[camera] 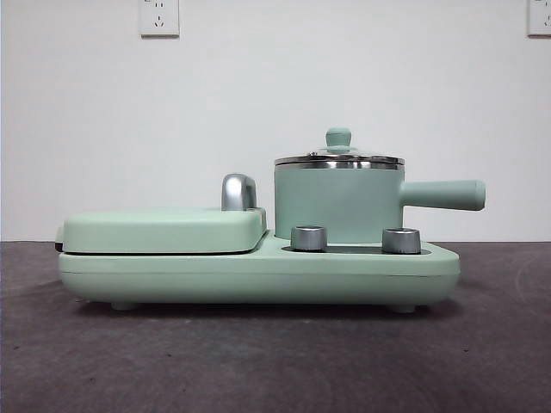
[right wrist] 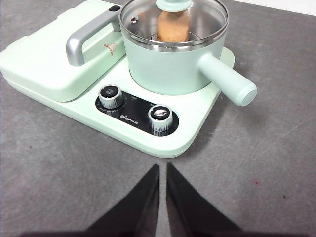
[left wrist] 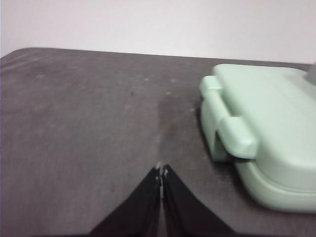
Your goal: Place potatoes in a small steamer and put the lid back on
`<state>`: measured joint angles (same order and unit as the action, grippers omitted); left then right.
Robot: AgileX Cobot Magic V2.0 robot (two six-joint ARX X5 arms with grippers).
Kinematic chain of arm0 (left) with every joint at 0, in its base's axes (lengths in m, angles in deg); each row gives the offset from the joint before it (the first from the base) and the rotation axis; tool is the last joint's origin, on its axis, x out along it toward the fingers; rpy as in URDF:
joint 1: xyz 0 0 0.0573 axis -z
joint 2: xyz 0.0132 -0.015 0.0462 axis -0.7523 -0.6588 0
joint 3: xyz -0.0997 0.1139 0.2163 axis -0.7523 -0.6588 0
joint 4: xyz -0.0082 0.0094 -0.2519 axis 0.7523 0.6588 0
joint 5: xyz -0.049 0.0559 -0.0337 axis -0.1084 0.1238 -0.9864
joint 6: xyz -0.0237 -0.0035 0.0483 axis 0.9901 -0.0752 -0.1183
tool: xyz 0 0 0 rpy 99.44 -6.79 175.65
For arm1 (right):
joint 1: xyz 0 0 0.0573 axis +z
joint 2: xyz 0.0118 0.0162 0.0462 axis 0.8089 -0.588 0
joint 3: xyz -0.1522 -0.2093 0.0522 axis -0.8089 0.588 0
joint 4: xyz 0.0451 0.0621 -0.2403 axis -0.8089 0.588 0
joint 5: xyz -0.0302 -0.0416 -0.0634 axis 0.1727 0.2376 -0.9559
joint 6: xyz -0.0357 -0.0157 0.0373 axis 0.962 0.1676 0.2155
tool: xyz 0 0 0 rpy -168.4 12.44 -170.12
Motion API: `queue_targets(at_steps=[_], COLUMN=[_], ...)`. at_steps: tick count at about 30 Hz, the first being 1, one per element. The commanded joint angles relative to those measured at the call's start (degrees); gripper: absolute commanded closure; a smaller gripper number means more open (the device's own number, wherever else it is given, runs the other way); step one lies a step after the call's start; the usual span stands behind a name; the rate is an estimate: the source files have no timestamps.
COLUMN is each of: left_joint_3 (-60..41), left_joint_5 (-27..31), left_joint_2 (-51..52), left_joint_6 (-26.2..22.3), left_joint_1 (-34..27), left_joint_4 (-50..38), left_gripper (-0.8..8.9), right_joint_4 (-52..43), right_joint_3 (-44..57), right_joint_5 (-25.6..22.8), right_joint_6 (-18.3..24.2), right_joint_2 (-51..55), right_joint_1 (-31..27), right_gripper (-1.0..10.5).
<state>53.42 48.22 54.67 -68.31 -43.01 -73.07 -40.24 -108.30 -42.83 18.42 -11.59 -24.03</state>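
Observation:
The mint-green small steamer (camera: 338, 205) stands on the right half of the green cooker base, its long handle (camera: 443, 194) pointing right. The glass lid (camera: 338, 158) with its green knob sits on the steamer's rim. In the right wrist view the orange-brown potato (right wrist: 173, 26) shows inside the steamer (right wrist: 170, 64) through the lid (right wrist: 197, 22). My right gripper (right wrist: 162, 170) is shut and empty, over the table in front of the cooker's knobs. My left gripper (left wrist: 161, 171) is shut and empty, over bare table beside the griddle end.
The flat green griddle section (camera: 164, 231) with its steel handle (camera: 238, 191) takes the left half of the base (camera: 258, 275). Two silver knobs (camera: 309, 238) sit at the front. The griddle's end also shows in the left wrist view (left wrist: 261, 133). The table is dark grey.

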Motion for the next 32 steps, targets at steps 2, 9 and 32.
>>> queue_targets(at_steps=[2, 9, 32], left_joint_3=[-1.09, -1.07, -1.07], left_joint_5=[-0.09, -0.09, -0.09], left_joint_2=[0.20, 0.17, 0.17], left_joint_6=[4.92, 5.62, 5.62], left_joint_1=[-0.68, -0.68, -0.68], left_joint_4=[-1.42, -2.10, -2.08], left_gripper=[8.08, 8.08, 8.08], right_joint_4=[-0.61, -0.61, -16.55], right_joint_3=[-0.42, -0.42, 18.08], right_joint_5=[0.00, 0.00, -2.51], right_joint_6=[-0.61, -0.61, 9.38], right_joint_2=[-0.07, -0.07, 19.32], right_joint_1=[0.35, 0.35, -18.40], right_gripper=[9.3, 9.3, 9.3])
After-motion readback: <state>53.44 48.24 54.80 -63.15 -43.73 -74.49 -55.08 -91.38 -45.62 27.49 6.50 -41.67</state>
